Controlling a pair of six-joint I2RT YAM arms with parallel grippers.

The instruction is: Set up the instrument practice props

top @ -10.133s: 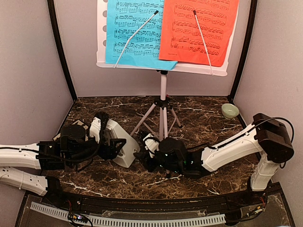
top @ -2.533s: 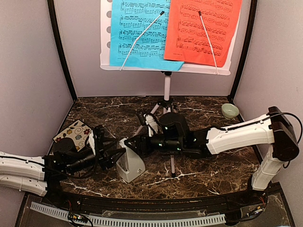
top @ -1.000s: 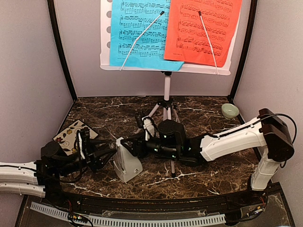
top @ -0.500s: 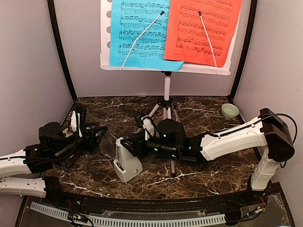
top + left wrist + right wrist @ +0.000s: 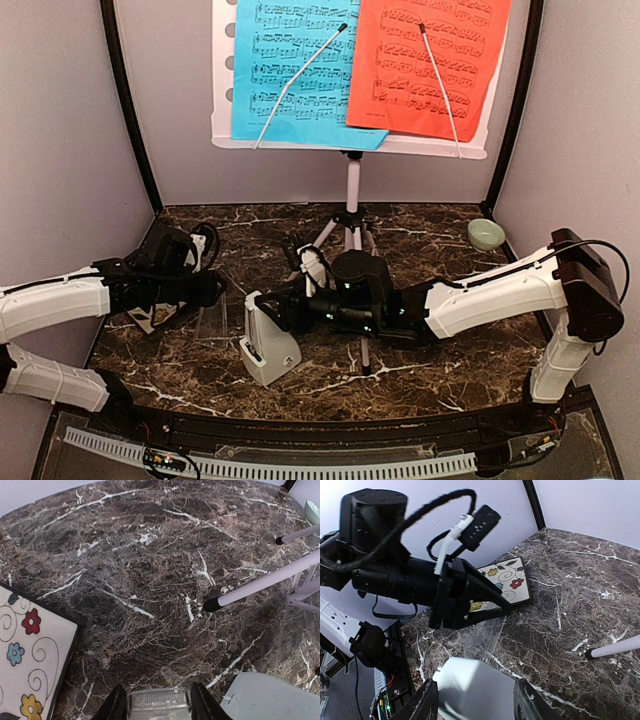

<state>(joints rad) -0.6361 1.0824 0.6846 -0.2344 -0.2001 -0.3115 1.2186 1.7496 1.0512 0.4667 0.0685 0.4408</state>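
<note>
**Metronome and clear cover held apart, stand in place**

At 9 o'clock on the table (image 5: 440, 350), the left gripper (image 5: 208, 293) is clenched on a clear cover (image 5: 159, 702), held low near the floral coaster (image 5: 30, 670). At 7 o'clock the metronome (image 5: 268, 345) stands on its base, its top straddled by the right gripper (image 5: 476, 685). The music stand (image 5: 352, 190) is set at 12 o'clock, with the blue sheet (image 5: 290, 70) and red-orange sheet (image 5: 420, 60) displayed. Risk: the metronome could be tipped by a sideways pull, and the stand toppled if its tripod leg, crossed by the right forearm, is knocked.

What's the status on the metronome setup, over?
Left gripper shut on clear cover. Right gripper straddles metronome, grip unclear. Metronome upright. Music stand legs close by.
</note>
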